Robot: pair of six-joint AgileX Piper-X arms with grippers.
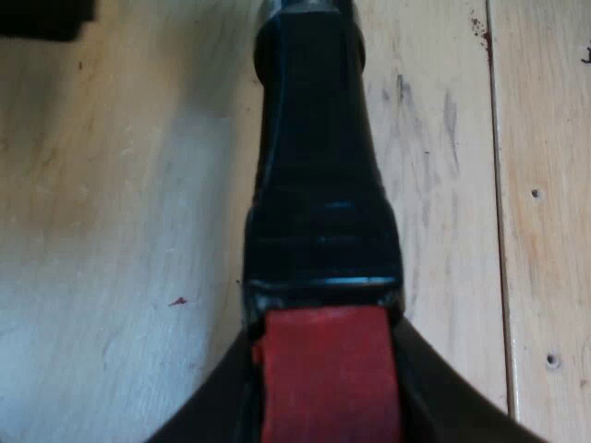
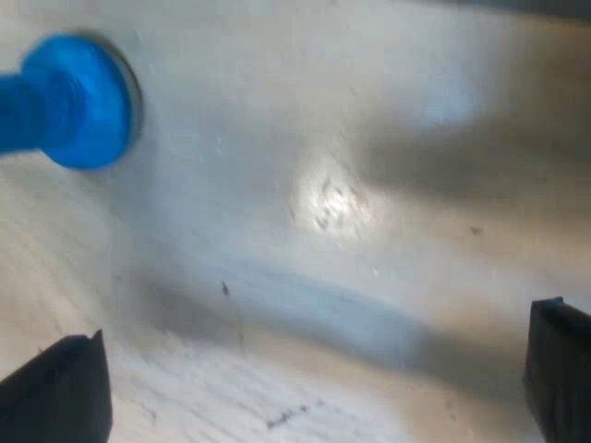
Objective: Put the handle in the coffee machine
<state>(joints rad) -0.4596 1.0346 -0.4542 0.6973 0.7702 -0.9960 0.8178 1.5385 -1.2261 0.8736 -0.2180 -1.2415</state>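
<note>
The holder's dark handle (image 1: 319, 185) runs away from the camera over the pale wooden tabletop (image 1: 120, 231), and its red end (image 1: 328, 378) sits close in. My left gripper (image 1: 325, 411) is shut on the handle at the red end, with a black finger (image 1: 208, 420) pressed against each side. The holder's metal head is hidden past the handle's far end. My right gripper (image 2: 314, 388) hangs open over bare wood, its fingertips (image 2: 60, 392) far apart with nothing between them. A blue tamper (image 2: 69, 101) lies on the table beyond that gripper.
Wooden planks with seams and small screw holes (image 1: 552, 360) run beside the handle. A dark fingertip of my right gripper hangs above the table near the handle's far end.
</note>
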